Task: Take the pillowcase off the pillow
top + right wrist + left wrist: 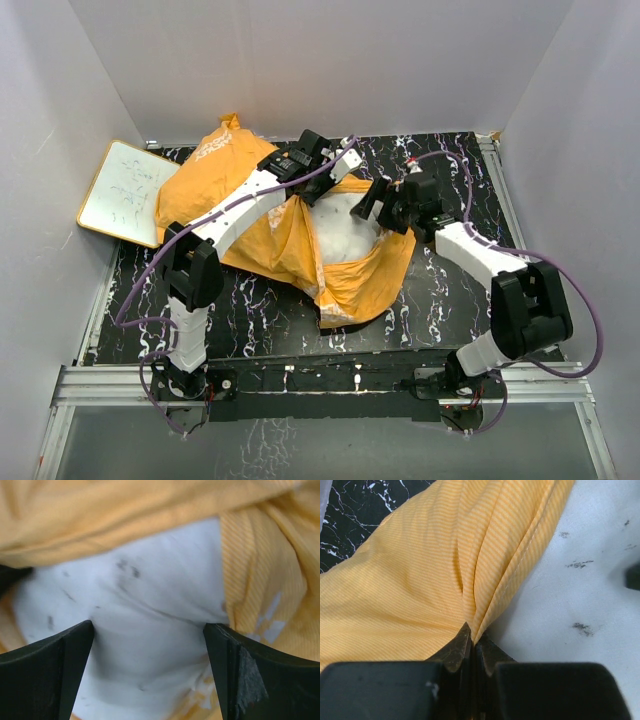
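Note:
The orange pillowcase [235,185] lies across the middle of the table, its open mouth turned right. The off-white pillow [345,228] shows in that opening. My left gripper [308,190] is shut on a bunched fold of the pillowcase [470,575] at the upper rim of the opening, with the pillow [580,595] just to the right. My right gripper [372,200] is open at the pillow's right side. In the right wrist view its fingers [60,665] straddle the bulging pillow [150,625], with orange pillowcase [265,580] around it.
A whiteboard with a wooden frame [125,190] lies at the far left, partly under the pillowcase. The black marbled tabletop [440,290] is ringed by white walls. A metal rail [330,385] runs along the near edge by the arm bases.

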You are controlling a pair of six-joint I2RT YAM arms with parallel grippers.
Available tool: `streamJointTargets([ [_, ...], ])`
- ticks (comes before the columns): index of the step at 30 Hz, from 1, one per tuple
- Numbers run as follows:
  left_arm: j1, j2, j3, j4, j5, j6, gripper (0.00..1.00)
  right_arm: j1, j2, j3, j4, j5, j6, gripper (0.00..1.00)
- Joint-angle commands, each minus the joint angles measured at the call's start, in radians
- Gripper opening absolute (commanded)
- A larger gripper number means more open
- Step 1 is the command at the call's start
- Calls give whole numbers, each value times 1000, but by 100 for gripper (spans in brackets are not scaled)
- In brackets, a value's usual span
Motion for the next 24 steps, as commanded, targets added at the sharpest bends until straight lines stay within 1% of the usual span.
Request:
streamJointTargets([
  [1,-7,-81,32,-51,26,-15,0,26,-22,-82,-21,78,4,97],
  [4,-7,-79,29,-51,27,-12,0,28,-112,-178,-27,124,9,97],
  [9,-7,-76,5,-39,23,-2,0,26,-265,-258,-97,220,4,96],
  [13,-8,-71,3,-37,24,-6,0,26,-349,-304,-98,211,16,94],
  [15,-7,-72,0,-35,26,-8,0,26,-351,-314,-110,213,20,90],
  [18,-7,-72,1,-37,25,-10,0,27,-309,-318,-125,218,27,88],
  [22,-7,-73,13,-46,25,-9,0,28,-242,-318,-66,172,35,82],
  [24,-7,-81,5,-45,24,-6,0,28,-191,-314,-41,171,35,71],
])
